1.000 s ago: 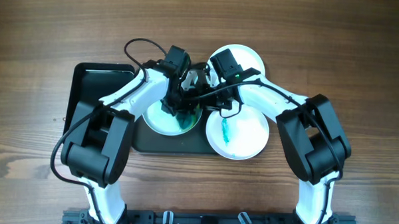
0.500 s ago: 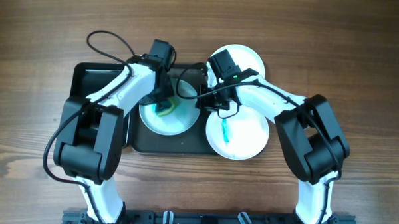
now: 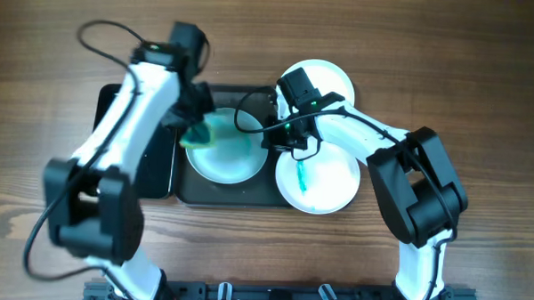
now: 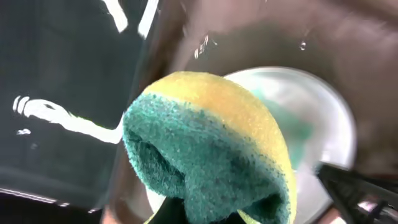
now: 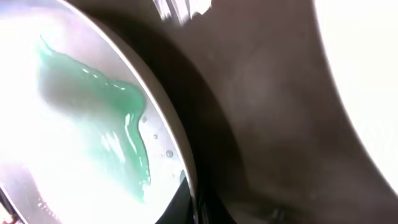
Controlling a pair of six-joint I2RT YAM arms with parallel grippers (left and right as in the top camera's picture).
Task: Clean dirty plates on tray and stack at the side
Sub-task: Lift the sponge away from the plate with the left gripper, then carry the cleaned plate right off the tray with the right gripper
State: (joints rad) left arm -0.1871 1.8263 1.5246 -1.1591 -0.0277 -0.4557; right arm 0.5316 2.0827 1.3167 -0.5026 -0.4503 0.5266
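My left tool (image 3: 193,119) pinches the soft sponge (image 4: 205,149); the smeared plate (image 3: 231,158) looks rigid and slick, best held at its rim, where my right tool (image 3: 279,137) sits, grip unclear.

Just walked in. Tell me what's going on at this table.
Two robot arms are washing plates. The left gripper holds a folded yellow-and-green sponge over the left rim of a round white plate on the wide dark tray. That plate is filmed with pale teal. The right gripper sits at its right rim, though whether it grips is unclear. A second white plate at front right bears a teal streak, and a third plate behind looks plain white.
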